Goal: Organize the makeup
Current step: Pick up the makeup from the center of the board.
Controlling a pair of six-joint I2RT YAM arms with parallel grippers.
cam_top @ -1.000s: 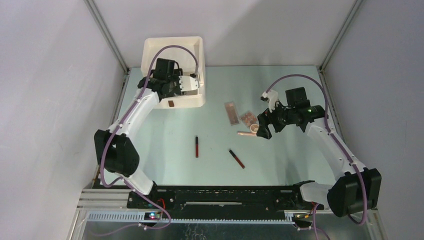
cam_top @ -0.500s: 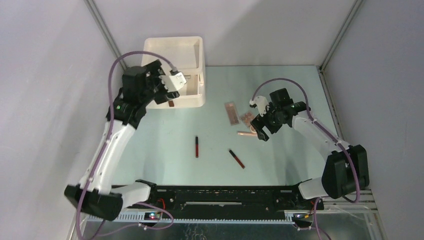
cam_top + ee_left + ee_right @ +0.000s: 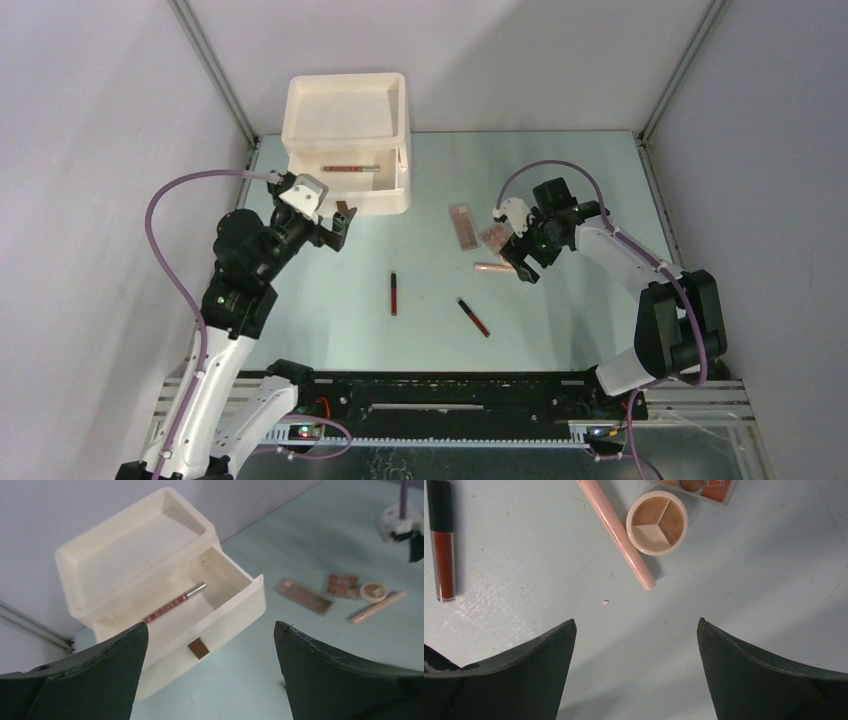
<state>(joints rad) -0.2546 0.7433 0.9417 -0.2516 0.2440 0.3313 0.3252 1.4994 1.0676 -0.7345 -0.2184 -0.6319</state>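
A red tube (image 3: 350,169) (image 3: 175,602) lies in the pulled-out top drawer (image 3: 235,611) of the cream box (image 3: 347,100). My left gripper (image 3: 333,228) (image 3: 210,630) hangs open and empty in front of the drawer, apart from it. A long palette (image 3: 463,225) (image 3: 306,597), a square palette (image 3: 493,237) (image 3: 342,585), a round compact (image 3: 657,522) (image 3: 373,592) and a peach pencil (image 3: 490,267) (image 3: 616,530) lie together right of centre. My right gripper (image 3: 522,262) (image 3: 636,625) is open just above the table beside the compact, with nothing between its fingers. Two dark-red tubes (image 3: 394,293) (image 3: 474,316) lie nearer the front.
The box stands in the far left corner against the back wall. Metal frame posts (image 3: 215,80) rise at both back corners. The arms' base rail (image 3: 440,392) runs along the near edge.
My left gripper has opened, pulled back out of the drawer and moved up and toward the near side, leaving the red tube inside. The right gripper has moved down by the compact.
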